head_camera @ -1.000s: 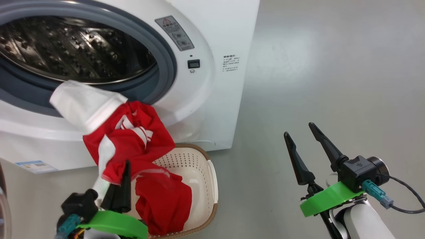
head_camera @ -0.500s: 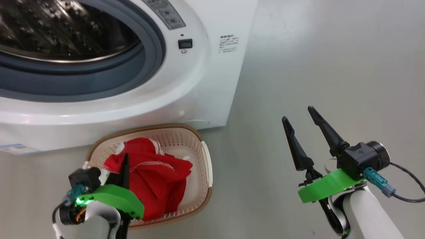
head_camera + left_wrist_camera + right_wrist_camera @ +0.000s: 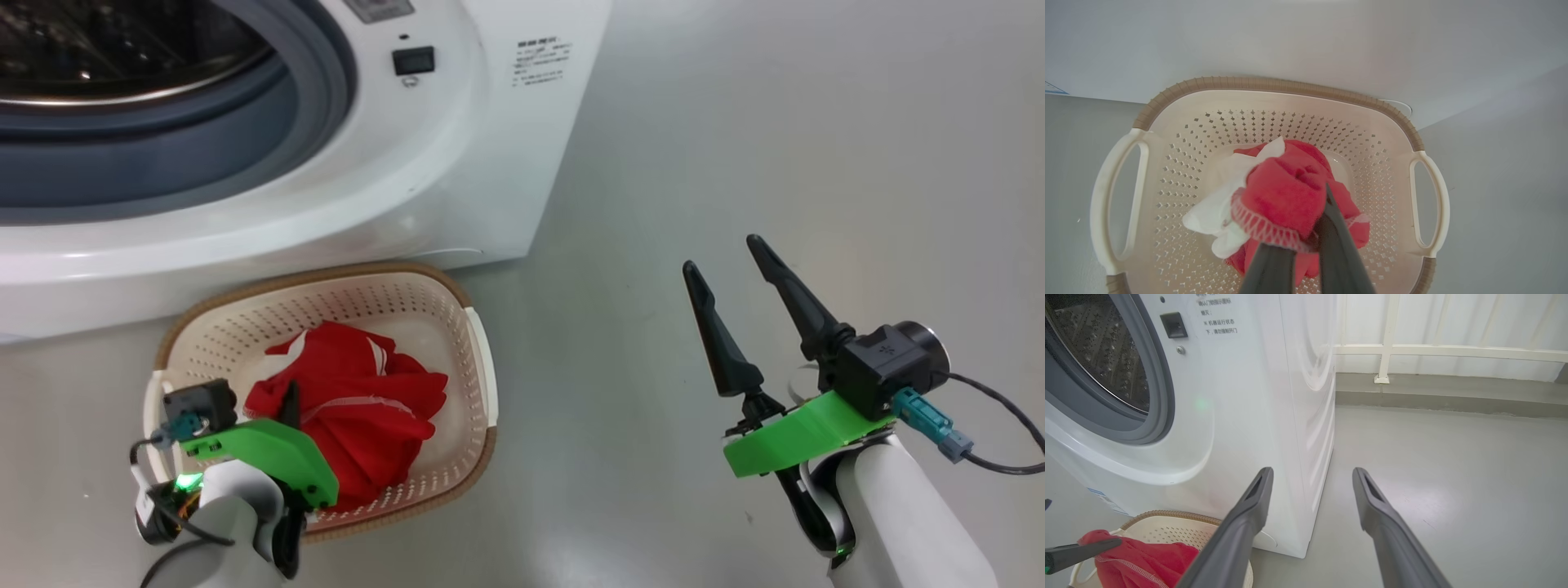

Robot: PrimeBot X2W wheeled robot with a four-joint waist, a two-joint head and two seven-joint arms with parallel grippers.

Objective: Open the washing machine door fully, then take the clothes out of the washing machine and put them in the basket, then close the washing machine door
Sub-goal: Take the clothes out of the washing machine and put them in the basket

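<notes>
- Grey smooth floor [image 3: 735,122] runs under everything; a pale curtain and white rail [image 3: 1433,351] close the back of the right wrist view.
- White boxy front-loading washing machine [image 3: 457,163] sits upper left in the head view. The small cream-white perforated plastic basket with brown woven-look rim [image 3: 482,359] stands on the floor just in front of it.
- Change: a second ago the red-and-white cloth garment [image 3: 359,400] hangs from the grey rubber ring [image 3: 314,98] down toward the basket. Now it lies bunched inside the basket, and the ring's lower lip is bare.
- Head camera points lower than a second ago, so the machine's shift up the picture is not its own move.
- Left claw [image 3: 1308,228]: pressed together, pinching a fold of the garment low over the basket's middle.
- Right claw [image 3: 722,251]: spread wide, holding nothing, over bare floor well apart from the basket.
- Reading: this piece looks delivered. Letting go comes next, then a check of the drum, then closing the washing machine door.
- Hard to tell: the perforated steel drum [image 3: 1098,355] is dark and cut by the frame edges, so whether more clothes remain is unknown.
- One left fingertip is buried in cloth; I cannot tell whether the white part is a separate piece.
</notes>
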